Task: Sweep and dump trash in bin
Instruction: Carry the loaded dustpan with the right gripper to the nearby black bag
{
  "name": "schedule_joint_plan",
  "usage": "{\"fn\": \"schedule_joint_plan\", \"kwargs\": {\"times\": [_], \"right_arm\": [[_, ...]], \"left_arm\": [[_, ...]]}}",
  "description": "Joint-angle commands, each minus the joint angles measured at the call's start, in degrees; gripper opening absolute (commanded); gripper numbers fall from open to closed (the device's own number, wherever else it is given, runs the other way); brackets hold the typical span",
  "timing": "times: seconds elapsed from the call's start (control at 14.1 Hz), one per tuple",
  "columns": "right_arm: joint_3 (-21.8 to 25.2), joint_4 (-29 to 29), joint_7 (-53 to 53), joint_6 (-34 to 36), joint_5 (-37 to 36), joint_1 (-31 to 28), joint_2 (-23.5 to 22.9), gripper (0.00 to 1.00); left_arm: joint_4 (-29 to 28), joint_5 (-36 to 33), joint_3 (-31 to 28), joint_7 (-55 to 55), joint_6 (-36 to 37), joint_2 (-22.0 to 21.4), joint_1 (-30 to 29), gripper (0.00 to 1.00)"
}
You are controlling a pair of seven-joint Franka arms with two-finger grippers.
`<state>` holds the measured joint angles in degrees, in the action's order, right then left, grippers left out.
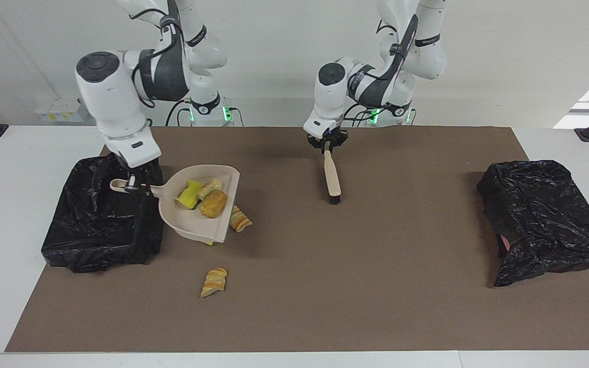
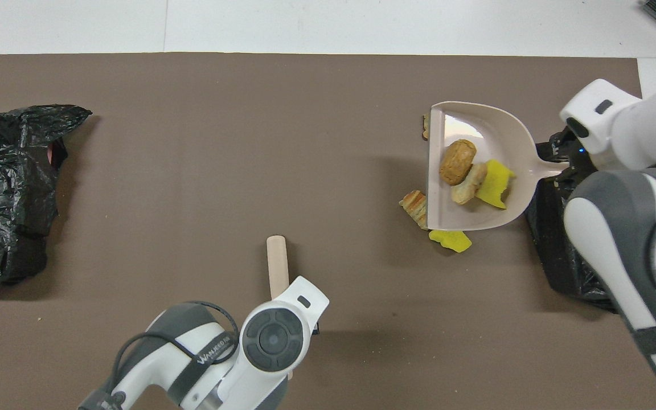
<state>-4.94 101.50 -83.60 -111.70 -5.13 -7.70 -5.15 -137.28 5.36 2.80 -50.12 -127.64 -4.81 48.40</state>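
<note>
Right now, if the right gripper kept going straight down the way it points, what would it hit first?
Probably the black bin. The right gripper, shut on the dustpan handle, points down over the bin's opening beside its rim, with nothing visible between; depth is hard to judge.

A white table (image 1: 28, 153) with a brown mat (image 1: 376, 266) fronts a white wall (image 1: 504, 51).

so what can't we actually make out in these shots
- Scraps under the dustpan: both views, the raised pan partly covers them; bits of pastry and yellow show.
- Right gripper: overhead view, its own arm hides it.
- Left gripper: overhead view, the wrist covers its grip on the brush.
- Bin contents: black liner.
</note>
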Motion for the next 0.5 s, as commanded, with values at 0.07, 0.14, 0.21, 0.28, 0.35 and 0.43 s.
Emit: {"fn": "schedule_joint_plan", "kwargs": {"times": [0.07,0.14,0.21,0.28,0.35,0.43], "right_arm": [[-0.51,-0.60,-6.92,0.34,0.83,-9.15,0.84,0.00],[-0.34,-0.43,-7.02,0.34,0.39,-10.91,1.01,0.00],[-0.16,-0.17,-7.19,0.34,-0.49,-13.37,1.28,0.00],[-0.16,0.10,-7.20,0.52,-3.10,-14.61,1.54,0.00],[-0.16,0.10,-7.20,0.95,-7.39,-15.14,1.72,0.00],[-0.16,0.36,-7.20,2.00,-10.92,-15.24,1.98,0.00]], "left_arm": [[-3.69,4.90,-1.05,-3.92,-3.31,-4.07,4.24,0.00],[-3.78,5.88,-1.05,-5.50,-5.06,-3.89,4.60,0.00],[-3.78,5.89,-1.05,-6.13,-5.95,-3.72,5.04,0.00],[-3.69,5.97,-1.05,-6.13,-6.22,-3.63,4.95,0.00],[-3.69,5.97,-1.13,-6.05,-6.22,-3.54,4.69,0.00],[-3.78,5.97,-1.13,-5.52,-5.96,-3.54,4.51,0.00]]}}
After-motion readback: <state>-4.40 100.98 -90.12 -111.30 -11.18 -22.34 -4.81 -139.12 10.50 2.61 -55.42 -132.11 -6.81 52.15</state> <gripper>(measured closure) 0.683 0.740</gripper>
